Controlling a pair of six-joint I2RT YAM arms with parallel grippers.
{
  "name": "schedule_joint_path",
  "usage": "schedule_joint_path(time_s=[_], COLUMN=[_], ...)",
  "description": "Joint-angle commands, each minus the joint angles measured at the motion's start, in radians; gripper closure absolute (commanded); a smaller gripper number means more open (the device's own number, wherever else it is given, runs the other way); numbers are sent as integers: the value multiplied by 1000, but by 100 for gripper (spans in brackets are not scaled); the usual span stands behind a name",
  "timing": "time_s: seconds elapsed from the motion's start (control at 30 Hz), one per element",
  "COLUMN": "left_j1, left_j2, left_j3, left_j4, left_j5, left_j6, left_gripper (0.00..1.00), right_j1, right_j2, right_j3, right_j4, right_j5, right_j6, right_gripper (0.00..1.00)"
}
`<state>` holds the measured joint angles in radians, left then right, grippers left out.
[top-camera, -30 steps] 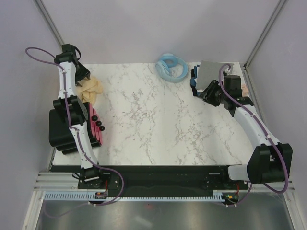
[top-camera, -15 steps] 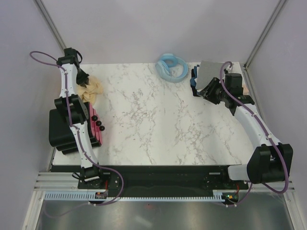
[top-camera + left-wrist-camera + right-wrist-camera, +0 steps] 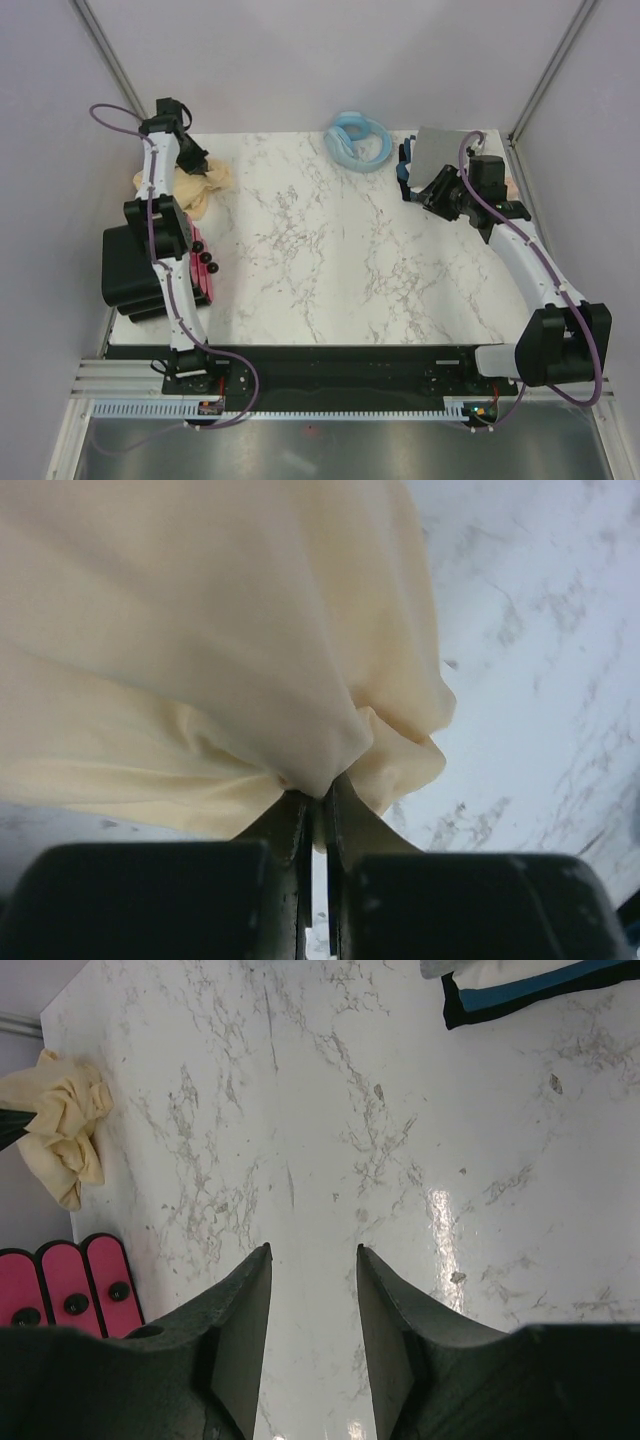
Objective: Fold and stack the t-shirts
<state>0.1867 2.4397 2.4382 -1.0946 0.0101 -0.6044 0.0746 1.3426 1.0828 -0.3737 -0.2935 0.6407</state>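
The left end effector [image 3: 318,795] is now clamped on a bunched fold of the cream t-shirt [image 3: 205,183], its two fingers pressed together with the cloth pinched between the tips. A second ago those fingers stood wide apart above the shirt at the far left corner of the worktop [image 3: 330,260]; half a second ago they were partly closed. Since then the left arm has also swung a little to the right, and the shirt has come with it: the crumpled heap now lies slightly further in from the left edge and reaches more to the right than before. It still rests on the marble at the far left, just beyond the black box with the pink-red side [image 3: 135,270].

The right end effector [image 3: 312,1252] has hardly moved. Its fingers stay apart with nothing between them, hovering over bare marble near the far right corner. Just beyond it the grey t-shirt [image 3: 440,150] lies on a dark navy one [image 3: 403,172], as earlier. The light blue ring [image 3: 355,140] sits unchanged at the far edge, left of that pile.
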Motion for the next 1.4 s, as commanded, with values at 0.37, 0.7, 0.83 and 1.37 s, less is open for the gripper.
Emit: schedule_joint_path(time_s=[0.37,0.7,0.83,1.37], left_j1=[-558,-759,-863,-1032], left_j2=[-349,-653,-665,-660], left_j3=[-453,-875,-959,-363], left_j4=[65,-19,-30,-100], left_j5=[79,177,289,216], left_j6=[0,-38,-11,110], left_gripper=[98,98,98,98], right_j1=[-4,-2,-4,4], right_j2=[-164,-146,-96,-25], right_j3=[-72,-139,-127,-7], right_j4=[-24,-18,22,-5], right_j5=[-52,-87,-98,-139], right_j6=[-26,-50,-32,-96], right_gripper=[53,53,53,54])
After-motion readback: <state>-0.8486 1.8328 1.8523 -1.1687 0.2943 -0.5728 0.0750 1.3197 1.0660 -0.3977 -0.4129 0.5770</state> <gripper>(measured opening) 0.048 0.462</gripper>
